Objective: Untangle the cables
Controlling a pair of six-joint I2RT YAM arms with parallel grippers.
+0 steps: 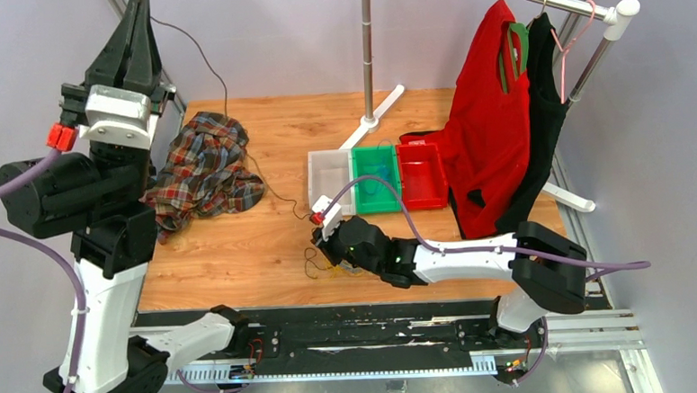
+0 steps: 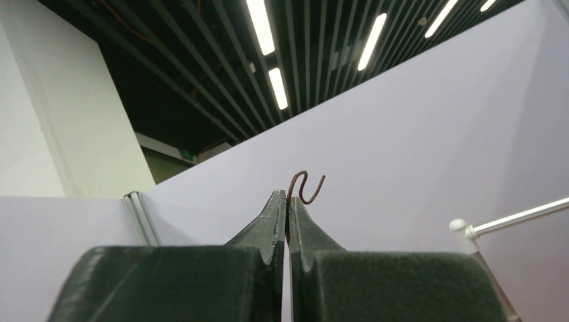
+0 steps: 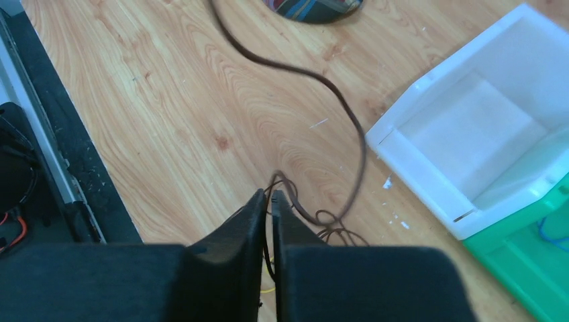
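Cables (image 1: 320, 266) (image 3: 335, 225) are seen as a small dark-and-yellow tangle on the wooden table (image 1: 240, 256), towards its near edge, just in front of the white bin (image 1: 330, 175).

Surface: light wood grain, scuffed with pale flecks near the bins. Room: enclosed by pale lilac panels; a dark slatted ceiling with strip lights is shown in the left wrist view.

A green bin (image 1: 376, 181) and a red bin (image 1: 423, 175) are set touching in a row beside the white one. A plaid shirt (image 1: 204, 168) is heaped at far left. Red and black garments (image 1: 485, 126) are hung on a rack at right.

One brown cable (image 1: 277, 196) (image 3: 322, 80) is drawn out of the cables. Its long axis is run diagonally, from the tangle up past the shirt to the raised left gripper (image 1: 139, 2) (image 2: 287, 198), whose jaws are pressed together on it, a hooked end left poking out.

The right gripper (image 1: 323, 252) (image 3: 270, 196) is held low over the tangle, jaws nearly together, strands seen in the slit.
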